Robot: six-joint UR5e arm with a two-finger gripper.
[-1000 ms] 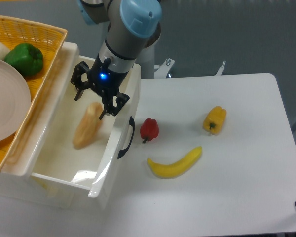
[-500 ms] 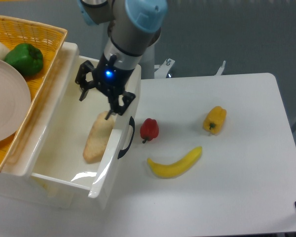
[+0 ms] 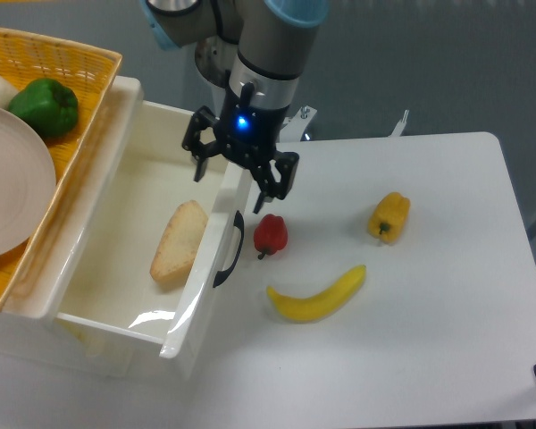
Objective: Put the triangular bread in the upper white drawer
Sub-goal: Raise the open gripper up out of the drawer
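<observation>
Empty and spread wide, my end effector [image 3: 239, 174] hangs over the front wall of the upper white drawer [image 3: 201, 277], above its black handle. Inside lies the triangular bread [image 3: 179, 242], a tan wedge with golden crust, against that front wall.

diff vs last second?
The pincer let go of the triangular bread, which now lies on the floor of the upper white drawer, and swung right, open, over the drawer's front wall. The red pepper, banana and yellow pepper stayed put.
</observation>
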